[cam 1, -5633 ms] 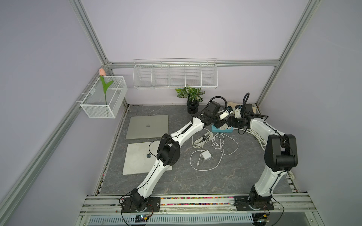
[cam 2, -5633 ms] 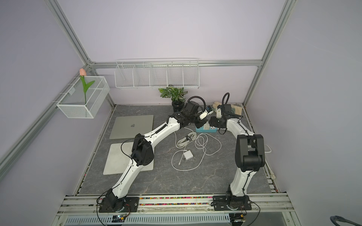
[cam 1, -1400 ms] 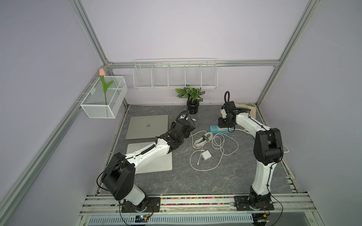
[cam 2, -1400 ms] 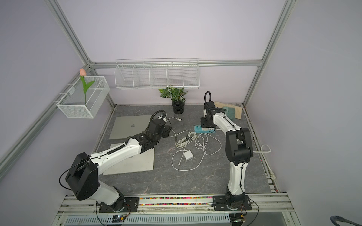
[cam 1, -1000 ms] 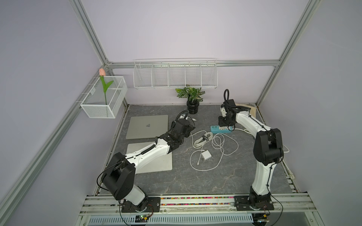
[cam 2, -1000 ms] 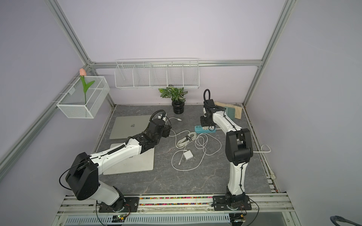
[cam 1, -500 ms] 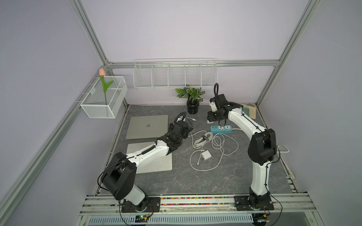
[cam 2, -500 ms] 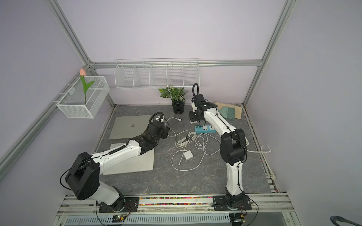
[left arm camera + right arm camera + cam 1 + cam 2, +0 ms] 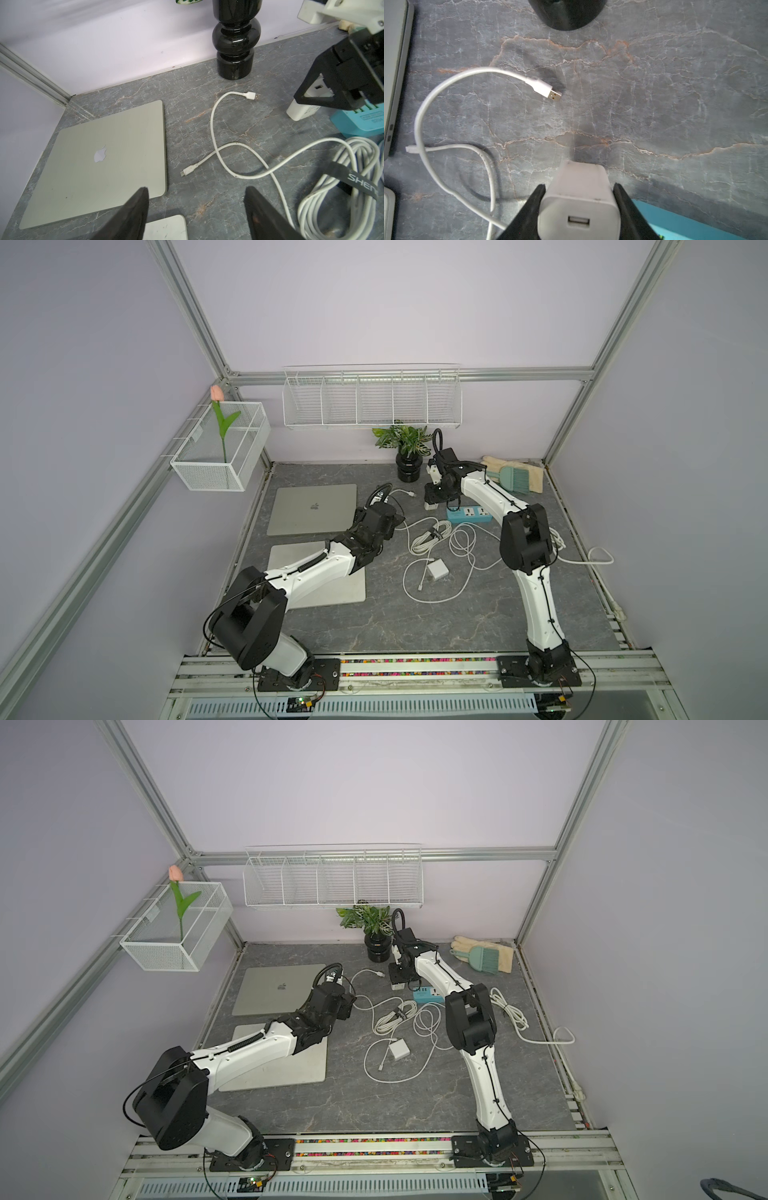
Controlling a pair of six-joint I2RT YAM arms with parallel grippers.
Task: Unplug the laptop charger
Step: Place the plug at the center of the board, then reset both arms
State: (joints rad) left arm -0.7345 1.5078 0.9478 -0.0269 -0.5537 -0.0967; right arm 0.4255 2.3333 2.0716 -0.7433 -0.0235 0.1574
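The white laptop charger sits down on the grey worktop at the far side, just left of the teal power strip and out of its sockets. The right gripper has its fingers close on either side of the block; whether they press it I cannot tell. The left gripper, fingers well apart and holding nothing, hovers by the right edge of the far laptop, near a loose white USB cable.

Matt white plastic charger, glossy black vase, matt silver metal laptop, veined stone-look tabletop
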